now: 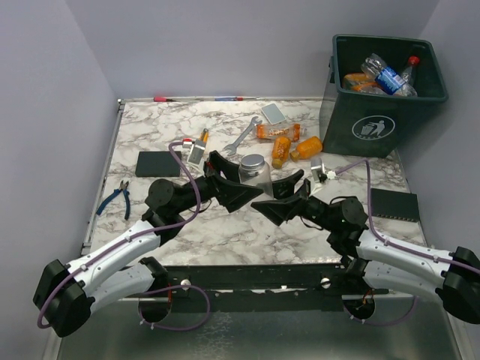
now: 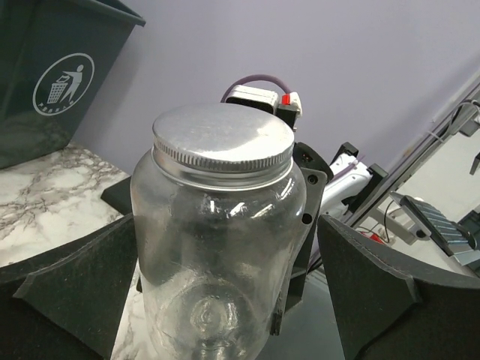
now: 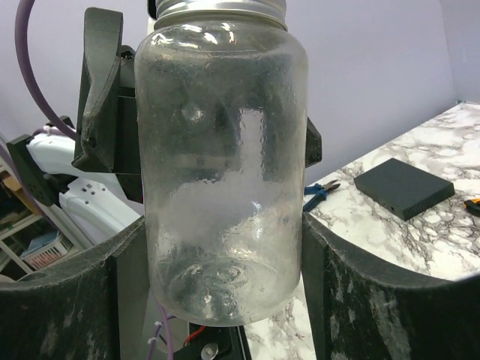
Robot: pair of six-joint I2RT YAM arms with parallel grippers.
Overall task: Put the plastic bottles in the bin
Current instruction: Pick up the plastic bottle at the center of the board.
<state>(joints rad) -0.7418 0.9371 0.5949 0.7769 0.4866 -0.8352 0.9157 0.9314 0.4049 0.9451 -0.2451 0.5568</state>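
Note:
A clear jar with a silver screw lid (image 1: 253, 172) is held in the air between my two grippers, above the table's middle. My right gripper (image 1: 276, 193) is shut on the jar (image 3: 225, 165), with both pads (image 3: 330, 300) against its sides. My left gripper (image 1: 237, 181) is open around the same jar (image 2: 217, 225), and its right finger (image 2: 375, 292) stands clear of the glass. Three orange plastic bottles (image 1: 279, 133) (image 1: 281, 151) (image 1: 307, 147) lie beyond the jar. The dark green bin (image 1: 386, 120) at the far right holds several bottles (image 1: 386, 78).
A silver wrench (image 1: 241, 136) and a yellow-handled tool (image 1: 202, 138) lie behind the jar. Blue pliers (image 1: 116, 196) lie at the left edge. Black pads sit at left (image 1: 157, 163) and right (image 1: 394, 204). A silver card (image 1: 271, 112) lies near the back.

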